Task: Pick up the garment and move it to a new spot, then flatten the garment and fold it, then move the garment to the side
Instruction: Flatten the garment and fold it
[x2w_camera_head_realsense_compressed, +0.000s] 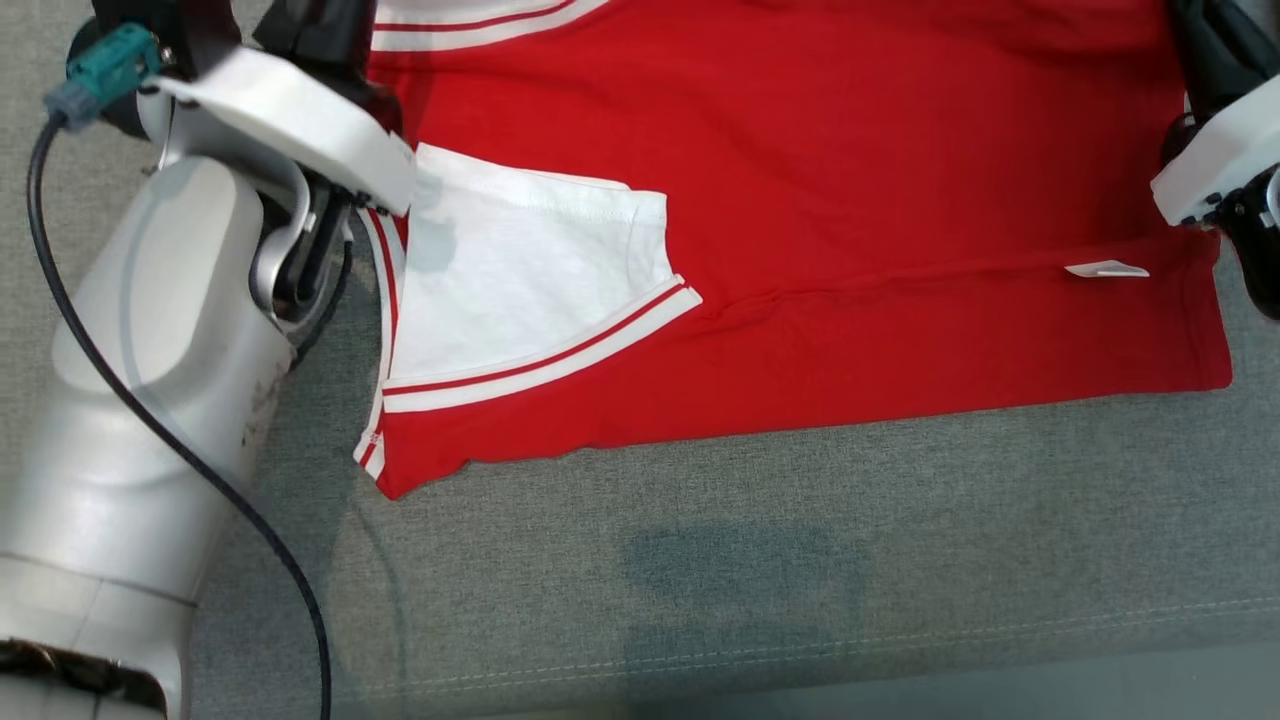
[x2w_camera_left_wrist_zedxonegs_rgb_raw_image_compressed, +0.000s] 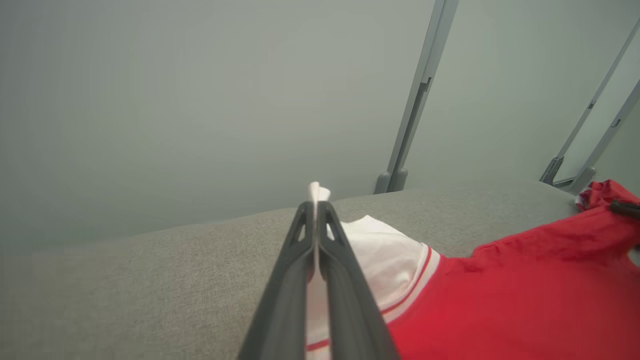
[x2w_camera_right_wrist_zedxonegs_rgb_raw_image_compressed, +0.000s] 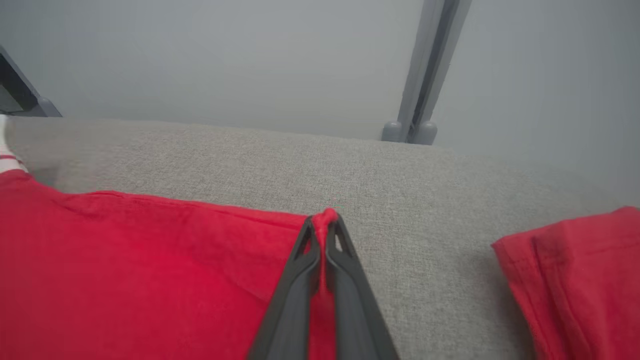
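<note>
The garment (x2w_camera_head_realsense_compressed: 800, 200) is a red shirt with white sleeves trimmed in red stripes, spread on a grey cushioned surface (x2w_camera_head_realsense_compressed: 760, 560). A white sleeve (x2w_camera_head_realsense_compressed: 520, 280) lies folded over its left side. In the left wrist view my left gripper (x2w_camera_left_wrist_zedxonegs_rgb_raw_image_compressed: 316, 210) is shut on white cloth of the garment (x2w_camera_left_wrist_zedxonegs_rgb_raw_image_compressed: 525, 295), a tuft sticking out past the tips. My right gripper (x2w_camera_right_wrist_zedxonegs_rgb_raw_image_compressed: 325, 225) is shut on a pinch of the red cloth (x2w_camera_right_wrist_zedxonegs_rgb_raw_image_compressed: 150, 270) at the garment's edge. In the head view both wrists sit at the upper corners, fingertips hidden.
A small white label (x2w_camera_head_realsense_compressed: 1105, 269) lies on the hem at the right. My left forearm (x2w_camera_head_realsense_compressed: 150, 380) and its black cable (x2w_camera_head_realsense_compressed: 200, 470) cover the left side. Grey frame posts (x2w_camera_left_wrist_zedxonegs_rgb_raw_image_compressed: 415, 100) rise behind the surface. Bare grey cushion lies in front of the garment.
</note>
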